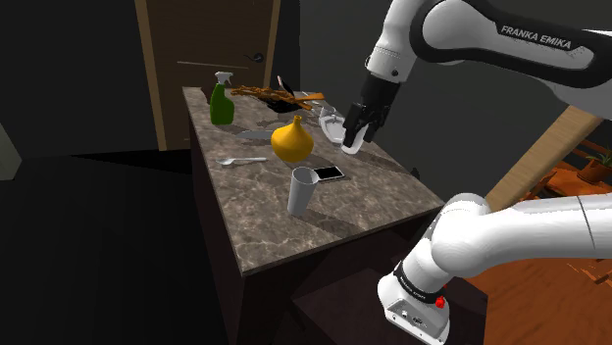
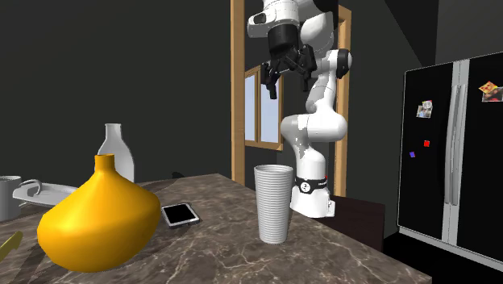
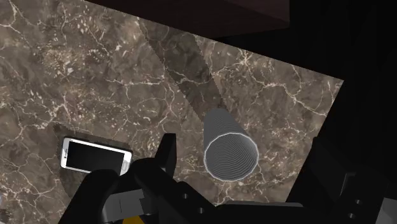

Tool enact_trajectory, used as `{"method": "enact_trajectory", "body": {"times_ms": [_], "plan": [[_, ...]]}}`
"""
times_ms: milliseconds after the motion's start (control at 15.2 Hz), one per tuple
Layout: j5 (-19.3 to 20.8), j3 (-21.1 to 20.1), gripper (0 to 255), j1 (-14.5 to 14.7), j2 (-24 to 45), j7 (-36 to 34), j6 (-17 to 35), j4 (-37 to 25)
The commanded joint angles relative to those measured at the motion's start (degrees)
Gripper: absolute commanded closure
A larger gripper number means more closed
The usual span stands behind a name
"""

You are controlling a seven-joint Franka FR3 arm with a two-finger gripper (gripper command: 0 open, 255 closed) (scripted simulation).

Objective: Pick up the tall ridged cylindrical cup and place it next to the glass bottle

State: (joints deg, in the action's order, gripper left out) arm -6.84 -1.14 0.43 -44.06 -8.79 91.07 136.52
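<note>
My claw (image 2: 288,81) spread, empty, hanging high above counter (image 1: 382,196). Ridged cup (image 1: 300,190) upright near counter's front edge, at 6 o'clock from yellow vase (image 1: 291,140) in shoulder view, phone (image 1: 330,173) just beside it. Glass bottle (image 2: 116,149) apparently behind vase, partly hidden. Nothing done yet: descent, grasp, carry and placing all left.

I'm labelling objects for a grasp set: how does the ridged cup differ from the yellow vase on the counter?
The ridged cup is pale grey, the yellow vase bright yellow. The cup is a ribbed, near-straight tube with a wide open mouth; the vase is smooth and bulbous, narrowing to a thin neck. Both stand upright on the marbled counter.
</note>
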Motion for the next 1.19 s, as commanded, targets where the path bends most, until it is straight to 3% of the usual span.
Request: {"method": "enact_trajectory", "body": {"times_ms": [0, 462, 990, 1122], "plan": [[0.0, 0.0, 0, 0.0, 0.0, 0.0, 0.0, 0.0], [0.5, 1.7, 0, -0.1, 13.1, 4.2, 10.0, 1.2], [0.2, 3.1, 0, 0.0, 30.2, 8.8, 19.6, -1.7], [0.0, 3.0, 0, 0.0, 30.5, 8.9, 21.2, -0.4]]}}
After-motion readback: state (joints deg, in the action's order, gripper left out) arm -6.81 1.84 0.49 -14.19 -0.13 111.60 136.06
